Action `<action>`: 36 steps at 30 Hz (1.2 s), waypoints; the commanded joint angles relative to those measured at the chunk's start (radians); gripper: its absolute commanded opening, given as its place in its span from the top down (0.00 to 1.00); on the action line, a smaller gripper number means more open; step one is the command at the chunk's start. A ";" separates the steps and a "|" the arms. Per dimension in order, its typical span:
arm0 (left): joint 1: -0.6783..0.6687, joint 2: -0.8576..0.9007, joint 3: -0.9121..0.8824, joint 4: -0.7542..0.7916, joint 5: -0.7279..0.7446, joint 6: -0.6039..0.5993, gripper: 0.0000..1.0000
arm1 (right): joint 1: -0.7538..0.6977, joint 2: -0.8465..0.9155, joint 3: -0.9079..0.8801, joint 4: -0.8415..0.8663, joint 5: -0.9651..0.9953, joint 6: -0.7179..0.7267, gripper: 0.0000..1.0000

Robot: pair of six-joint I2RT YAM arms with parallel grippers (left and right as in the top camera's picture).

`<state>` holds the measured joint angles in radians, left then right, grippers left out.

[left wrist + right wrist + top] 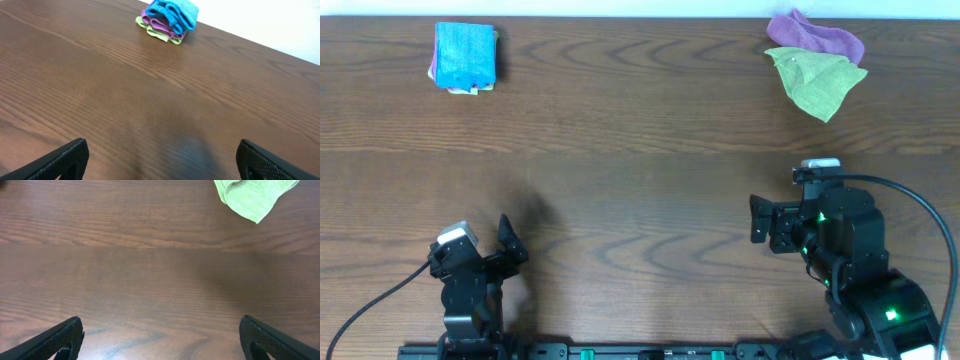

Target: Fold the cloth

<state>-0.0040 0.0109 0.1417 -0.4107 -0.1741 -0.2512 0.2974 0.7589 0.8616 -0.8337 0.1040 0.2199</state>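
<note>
Overhead view, then: where's the cloth point(465, 55)?

Far left corner of the table point(640, 150), close to the back edge. It's sky-blue, folded into a neat rectangle, and it sits on top of a small pile.

What's under it?

The left wrist camera shows that best. A folded purple piece point(159, 25) lies directly beneath the blue, and a folded yellow-green piece point(156, 34) is at the bottom, lying on the wood.

And the claws?

The left gripper point(506, 252) sits near the front edge on the left, well apart from the pile. Its own camera shows both fingers point(65, 160) spread wide, so it's released. The right gripper point(760, 222) is at the front right with its tips toward the middle of the table. Its fingers point(55, 342) are splayed just as wide over the wood, released too.

Anything else out there?

Far right corner, yes. A loose purple cloth point(817, 35) lies crumpled at the back, and a rumpled yellow-green cloth point(817, 82) lies just in front of it, the two touching. The right wrist camera catches only that green one, up at the top of its view.
</note>
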 commanded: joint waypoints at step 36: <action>-0.002 -0.006 -0.022 0.001 -0.022 -0.007 0.05 | -0.291 -0.219 -0.171 0.183 0.113 -0.211 0.01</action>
<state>-0.0040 0.0109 0.1417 -0.4099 -0.1764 -0.2520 0.0452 0.5896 0.7544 -0.6693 0.2214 0.0406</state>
